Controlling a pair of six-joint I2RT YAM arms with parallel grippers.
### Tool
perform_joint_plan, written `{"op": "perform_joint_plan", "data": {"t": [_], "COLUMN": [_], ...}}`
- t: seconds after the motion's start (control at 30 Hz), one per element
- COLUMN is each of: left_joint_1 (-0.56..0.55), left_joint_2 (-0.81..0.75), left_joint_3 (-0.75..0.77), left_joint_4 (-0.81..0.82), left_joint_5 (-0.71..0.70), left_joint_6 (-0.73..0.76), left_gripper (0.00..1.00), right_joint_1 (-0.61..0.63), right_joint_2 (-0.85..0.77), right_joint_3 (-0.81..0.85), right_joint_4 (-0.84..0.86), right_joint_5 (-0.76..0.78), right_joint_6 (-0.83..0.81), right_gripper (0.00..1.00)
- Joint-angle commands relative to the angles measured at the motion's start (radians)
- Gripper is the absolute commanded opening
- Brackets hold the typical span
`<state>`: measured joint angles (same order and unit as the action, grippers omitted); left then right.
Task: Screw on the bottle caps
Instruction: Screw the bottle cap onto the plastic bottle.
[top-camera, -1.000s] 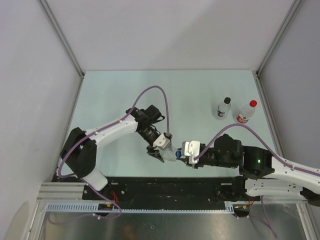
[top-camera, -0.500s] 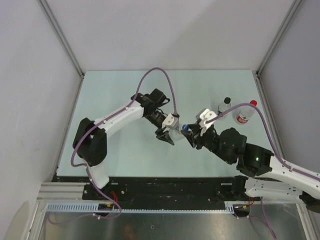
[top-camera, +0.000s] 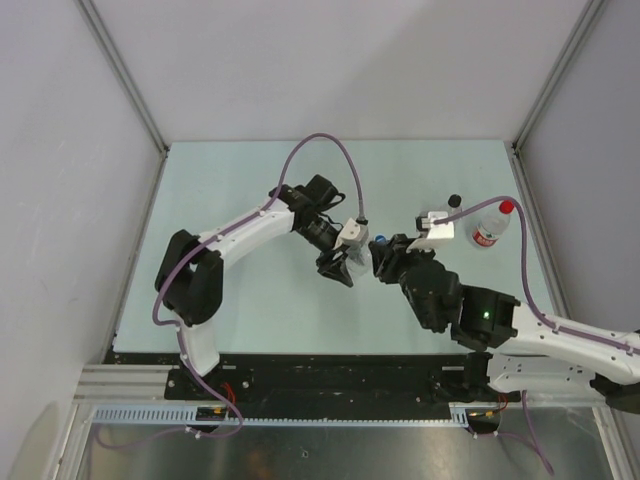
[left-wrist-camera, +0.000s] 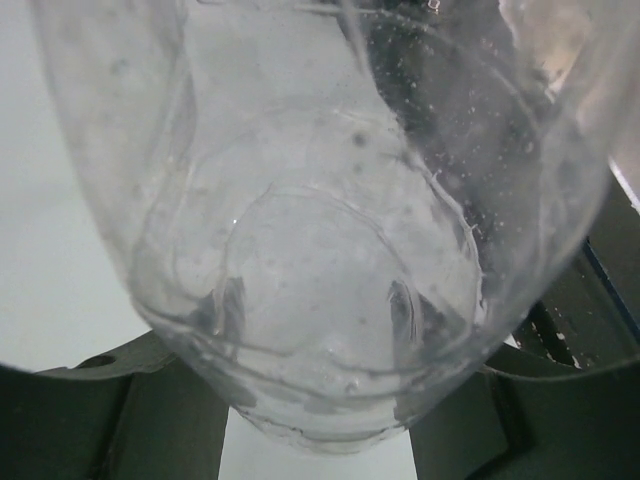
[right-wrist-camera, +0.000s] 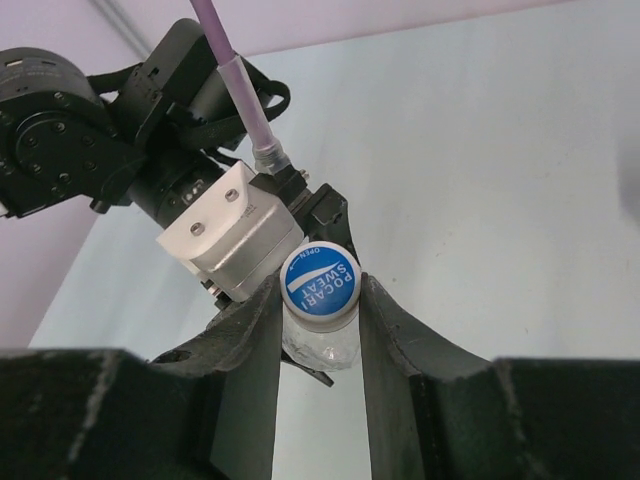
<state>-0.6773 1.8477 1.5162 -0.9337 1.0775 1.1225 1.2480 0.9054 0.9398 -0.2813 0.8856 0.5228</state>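
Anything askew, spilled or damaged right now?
Nothing stands out. The left gripper holds the clear bottle, and the right gripper pinches its blue cap, which looks square on the neck. The red-capped bottle stands upright; the black-capped bottle is mostly hidden behind the right arm. No spill.

The table is a pale mint green, and the panels around it are light grey. The left arm and the right arm are both white with black joints, and each carries a purple cable; a small green light glows on the right one. The clear bottle is colourless and see-through with faint grey specks, and its blue cap bears white lettering and a whitish rim. The labelled bottle wears a red-and-white label under a red cap; the black cap is plain. The base plate is black.
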Motion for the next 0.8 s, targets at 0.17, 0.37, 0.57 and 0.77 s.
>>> {"op": "perform_joint_plan", "data": {"t": [0.17,0.37,0.57,0.77], "left_joint_1": [-0.026,-0.026,-0.026,-0.028], "left_joint_2": [-0.111,-0.163,-0.206,-0.277], "left_joint_3": [-0.068,-0.160,-0.242,-0.340], "left_joint_4": [0.216,0.238,0.254,0.355], "left_joint_5": [0.087,0.085,0.101,0.109], "left_joint_6": [-0.111,-0.063,-0.031,-0.116], "left_gripper": [0.45,0.48,0.49,0.49], "right_joint_1": [0.058,0.063,0.068,0.070], "right_joint_2": [0.062,-0.007,-0.098,-0.213], "right_joint_3": [-0.015,-0.015,-0.015,-0.015], "right_joint_4": [-0.008,0.079,0.090,0.038], "right_joint_5": [0.003,-0.007,-0.250,-0.570], "right_joint_6": [0.065,-0.161,-0.372,-0.420], "right_gripper": [0.43,0.78,0.99,0.99]}}
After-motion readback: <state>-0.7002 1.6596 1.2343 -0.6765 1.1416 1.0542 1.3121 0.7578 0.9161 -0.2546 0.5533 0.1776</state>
